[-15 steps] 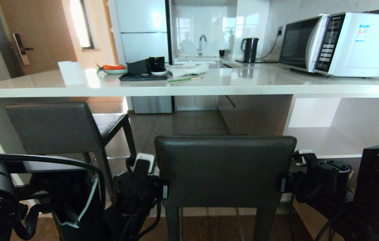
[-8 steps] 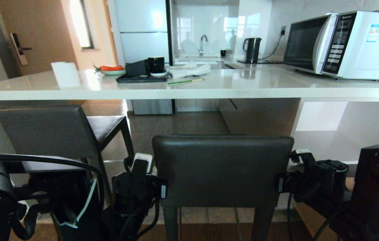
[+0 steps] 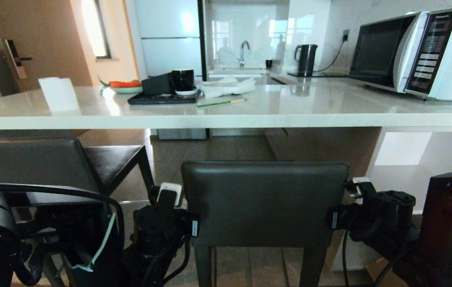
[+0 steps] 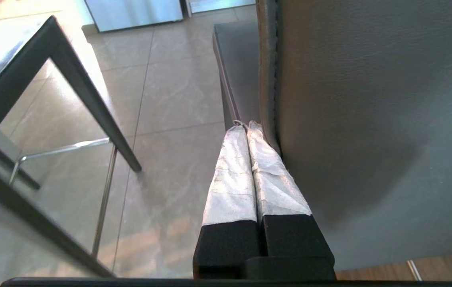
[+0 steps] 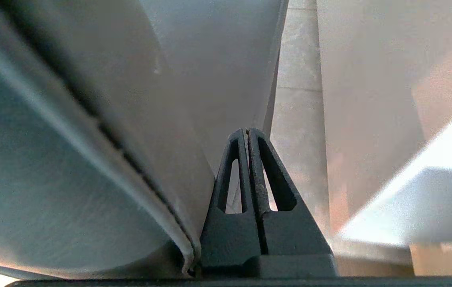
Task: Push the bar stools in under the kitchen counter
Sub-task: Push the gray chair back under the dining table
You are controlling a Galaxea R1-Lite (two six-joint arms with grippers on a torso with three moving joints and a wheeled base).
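Observation:
One bar stool stands right before me, its dark-grey backrest (image 3: 265,201) filling the middle of the head view, below the front edge of the white kitchen counter (image 3: 226,119). My left gripper (image 3: 170,192) lies against the backrest's left edge, and its white-wrapped fingers (image 4: 247,124) are shut with nothing between them, beside the backrest (image 4: 369,119). My right gripper (image 3: 355,187) is at the backrest's right edge, its dark fingers (image 5: 247,130) shut and empty beside the leather (image 5: 90,119). The second bar stool (image 3: 30,163) stands at the left, turned aslant, its seat partly under the counter.
On the counter stand a microwave (image 3: 421,52), a kettle (image 3: 305,57), a black tray with cups (image 3: 164,97), a green stick (image 3: 220,103), a plate of orange food (image 3: 124,85) and a white paper roll (image 3: 59,94). White shelves (image 3: 405,159) are under the counter at right.
The whole view has shifted: the counter is nearer and lower in frame and the left stool has slid leftward. The middle stool keeps its place between my grippers.

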